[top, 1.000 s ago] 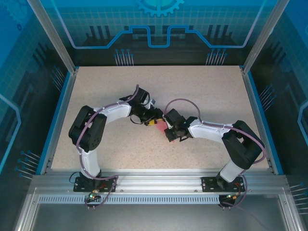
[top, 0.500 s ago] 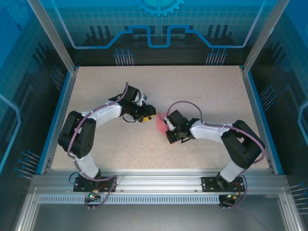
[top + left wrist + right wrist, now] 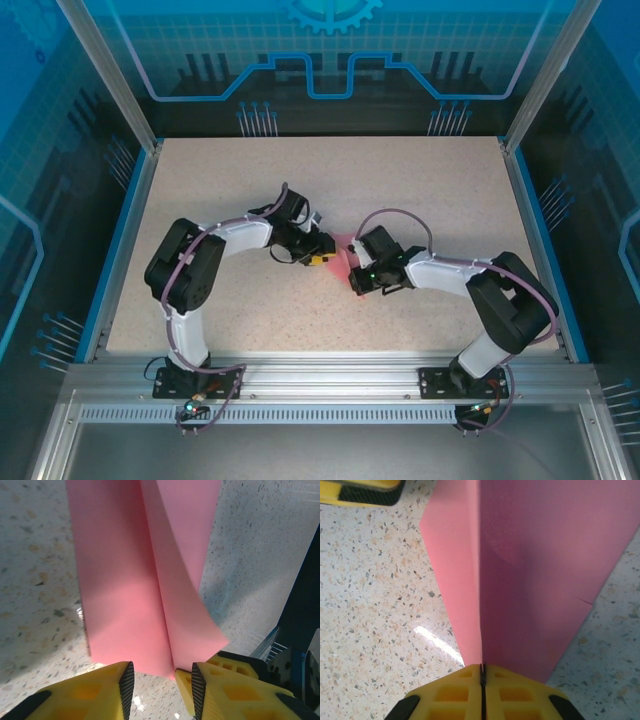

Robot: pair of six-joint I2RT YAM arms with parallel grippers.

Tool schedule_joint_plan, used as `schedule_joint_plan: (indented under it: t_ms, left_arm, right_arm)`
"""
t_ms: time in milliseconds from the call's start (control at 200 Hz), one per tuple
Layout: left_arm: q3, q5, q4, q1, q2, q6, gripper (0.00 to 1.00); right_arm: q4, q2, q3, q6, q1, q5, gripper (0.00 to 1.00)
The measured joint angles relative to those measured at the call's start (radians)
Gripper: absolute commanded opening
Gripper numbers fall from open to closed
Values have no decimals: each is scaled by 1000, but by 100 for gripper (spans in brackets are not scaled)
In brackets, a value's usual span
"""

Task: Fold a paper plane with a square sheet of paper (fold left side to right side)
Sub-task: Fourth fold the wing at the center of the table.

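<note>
Mid-table, the partly folded pink sheet of paper stands ridged. The right gripper, at its 4 o'clock, clamps the crease, while the left gripper, at 9 o'clock, straddles it, jaws apart. Closing squarely on the ridge should sharpen the fold

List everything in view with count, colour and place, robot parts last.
table: one, speckled beige, under everything
paper sheet: one, pink, partly folded, middle of the table
enclosure walls: three, blue, left, back and right of the table
aluminium frame: one, silver, near edge
left arm: one, white and black, left side
right arm: one, white and black, right side
left gripper: one, yellow, open at the sheet's edge
right gripper: one, yellow, shut on the sheet's fold
</note>
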Motion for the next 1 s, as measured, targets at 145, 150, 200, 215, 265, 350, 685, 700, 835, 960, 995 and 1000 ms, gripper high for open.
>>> schedule_joint_plan:
  t_ms: [145,150,200,215,265,350,685,700,835,960,995,1000]
  left_arm:
    - [37,8,7,-21,27,-12,40]
    - [39,8,8,-22,28,-12,40]
    - [51,8,10,-27,40,-15,40]
    - [55,8,10,-29,43,-15,40]
    - [63,10,10,-33,54,-16,40]
    - [73,12,8,-36,67,-16,40]
    - [121,15,9,-45,124,-18,44]
    - [122,15,9,-45,127,-18,44]
    - [123,14,8,-46,139,-18,45]
    - [124,14,5,-46,148,-19,46]
    - [125,13,5,-46,150,-19,46]
    - [125,13,5,-46,150,-19,46]
  right_arm:
    - [15,0,-2,4,-25,-46,8]
    - [17,0,-3,4,-26,-48,8]
    - [24,0,-6,8,-32,-61,8]
    - [26,0,-8,8,-35,-66,8]
    - [32,0,-14,12,-42,-78,8]
    - [43,0,-22,19,-51,-100,8]
    - [89,2,-55,49,-89,-167,9]
    - [91,2,-55,49,-92,-171,9]
    - [104,9,-65,56,-106,-189,10]
    - [108,16,-66,61,-111,-204,12]
    - [108,17,-66,64,-111,-206,12]
    - [108,17,-66,64,-111,-207,12]
